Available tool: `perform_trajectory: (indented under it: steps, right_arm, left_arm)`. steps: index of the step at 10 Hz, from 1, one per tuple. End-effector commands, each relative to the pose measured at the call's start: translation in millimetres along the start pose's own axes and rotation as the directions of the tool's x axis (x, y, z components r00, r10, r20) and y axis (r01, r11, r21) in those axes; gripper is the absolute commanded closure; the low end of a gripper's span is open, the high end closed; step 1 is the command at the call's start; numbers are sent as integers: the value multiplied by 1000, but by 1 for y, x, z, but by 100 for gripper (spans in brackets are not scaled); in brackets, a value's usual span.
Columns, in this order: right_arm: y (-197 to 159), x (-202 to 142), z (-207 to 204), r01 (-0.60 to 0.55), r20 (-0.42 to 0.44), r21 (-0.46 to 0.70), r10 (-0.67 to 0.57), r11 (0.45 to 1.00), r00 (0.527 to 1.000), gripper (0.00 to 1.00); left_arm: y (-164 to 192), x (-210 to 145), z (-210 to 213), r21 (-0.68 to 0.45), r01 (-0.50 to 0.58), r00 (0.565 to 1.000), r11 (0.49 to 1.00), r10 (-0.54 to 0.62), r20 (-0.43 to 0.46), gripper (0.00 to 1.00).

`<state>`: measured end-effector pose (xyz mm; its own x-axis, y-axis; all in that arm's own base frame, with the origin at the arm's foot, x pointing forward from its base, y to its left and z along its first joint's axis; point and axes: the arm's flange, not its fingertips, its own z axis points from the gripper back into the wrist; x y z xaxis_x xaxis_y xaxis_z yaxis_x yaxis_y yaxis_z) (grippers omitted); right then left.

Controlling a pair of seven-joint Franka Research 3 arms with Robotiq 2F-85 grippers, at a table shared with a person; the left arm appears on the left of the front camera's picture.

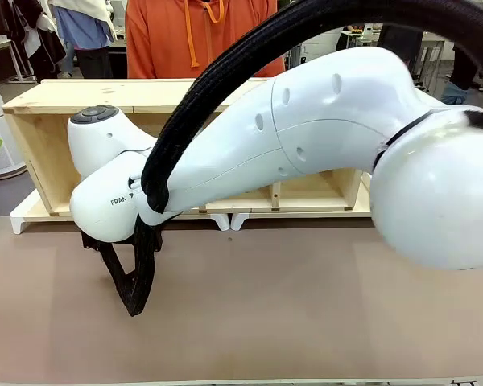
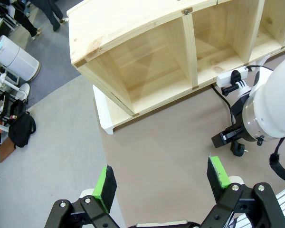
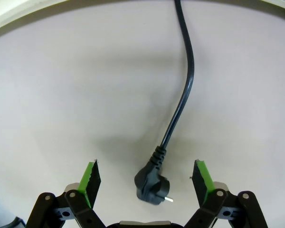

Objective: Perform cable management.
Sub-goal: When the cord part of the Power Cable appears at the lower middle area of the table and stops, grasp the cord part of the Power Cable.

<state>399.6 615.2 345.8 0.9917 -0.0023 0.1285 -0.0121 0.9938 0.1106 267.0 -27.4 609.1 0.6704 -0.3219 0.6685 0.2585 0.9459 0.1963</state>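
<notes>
My right gripper: jaws wide open, holding nothing; the plug of the cable lies on the table between my green pads, touching neither; the cord curves gently away from me. My left gripper: jaws also open, empty, over the table's edge. Beyond: the wooden shelf; behind it, a person in orange.
</notes>
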Motion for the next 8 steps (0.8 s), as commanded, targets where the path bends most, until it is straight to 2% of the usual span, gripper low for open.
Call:
perform_trajectory:
  steps: [1,8]
  right_arm:
    - [5,8,-6,-3,-36,4,4,1000,999,0]
    - [-1,19,-30,92,-124,9,-90,996,988,0]
  left_arm:
    - [1,0,0,3,0,1000,1000,0,0,0]
    - [1,0,0,3,0,1000,1000,0,0,0]
